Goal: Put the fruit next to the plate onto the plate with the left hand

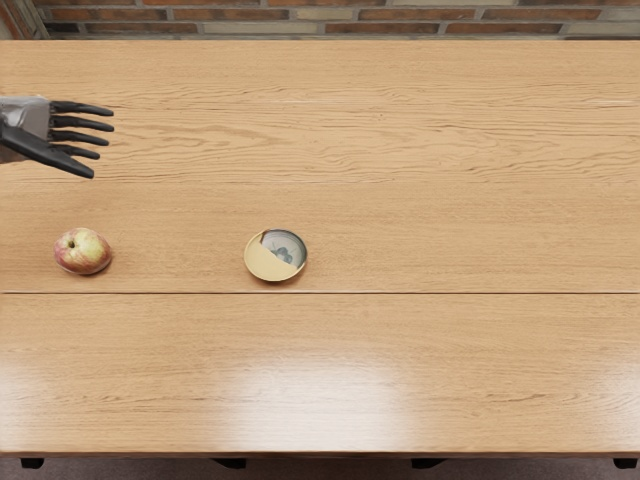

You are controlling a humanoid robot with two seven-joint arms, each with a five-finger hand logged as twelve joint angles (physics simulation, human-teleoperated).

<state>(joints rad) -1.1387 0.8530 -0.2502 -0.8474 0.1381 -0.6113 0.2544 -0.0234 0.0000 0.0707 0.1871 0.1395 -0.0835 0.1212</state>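
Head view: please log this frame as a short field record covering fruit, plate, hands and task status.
fruit: apple, resting on the table
plate: right of the apple, apart from it, no fruit on it
left hand: far left, beyond the apple, fingers spread, holding nothing
right hand: not in view
task status: apple not yet grasped or on the plate

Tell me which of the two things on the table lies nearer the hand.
The red-yellow apple, at the picture's left, below the open left hand. The small round plate lies farther right, apart from the apple.
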